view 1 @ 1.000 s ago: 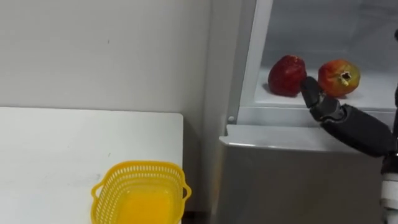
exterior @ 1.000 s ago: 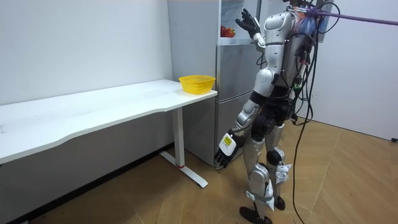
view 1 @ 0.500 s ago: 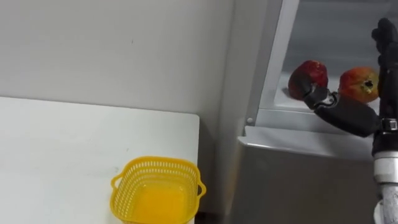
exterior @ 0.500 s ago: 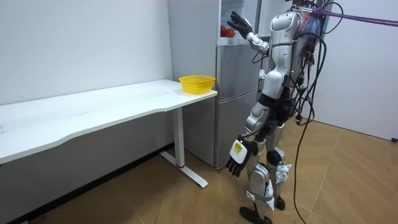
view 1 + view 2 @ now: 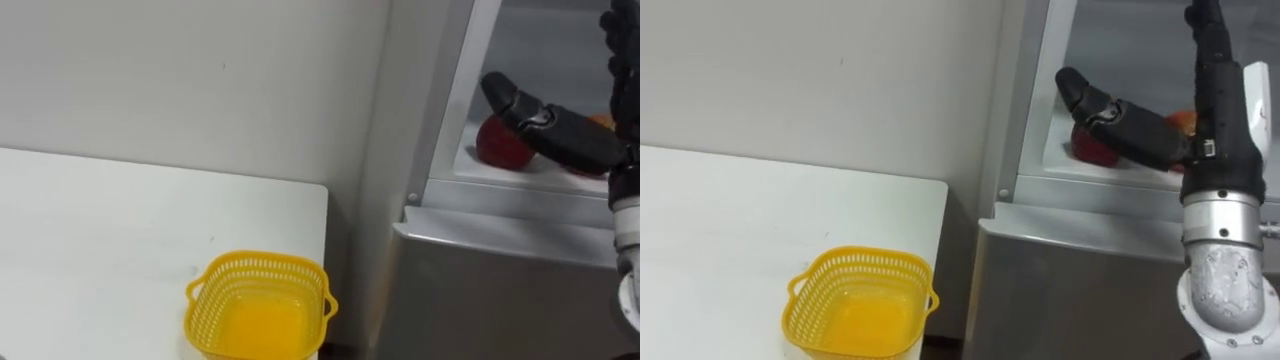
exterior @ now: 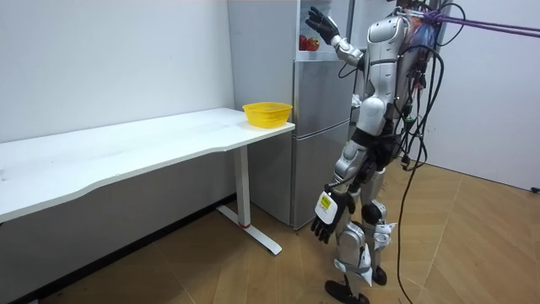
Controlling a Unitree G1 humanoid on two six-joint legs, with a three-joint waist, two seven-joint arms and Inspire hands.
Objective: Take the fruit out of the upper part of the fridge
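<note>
Two pomegranates lie on the shelf of the open upper fridge compartment (image 5: pixel 520 188). The red one (image 5: pixel 497 148) sits on the left. The orange-red one (image 5: pixel 1183 120) on the right is mostly hidden behind my right hand (image 5: pixel 572 140). That hand is raised outside the compartment, in front of and slightly above the fruit. It is open, fingers (image 5: pixel 1205 30) pointing up, the thumb over the red fruit, holding nothing. The room view has me standing at the fridge (image 6: pixel 316 135) with the right arm lifted high. My left hand (image 6: pixel 325 226) hangs by my leg with relaxed fingers.
An empty yellow mesh basket (image 5: pixel 260 312) stands at the corner of the white table (image 5: pixel 100 230) nearest the fridge. A narrow gap separates the table edge from the fridge side. The closed lower fridge door (image 5: pixel 490 290) is below the shelf. A white wall runs behind the table.
My right hand has risen from in front of the fruit to over the red pomegranate, with its fingers turned upward. The head camera has shifted. The left arm swung slightly back.
</note>
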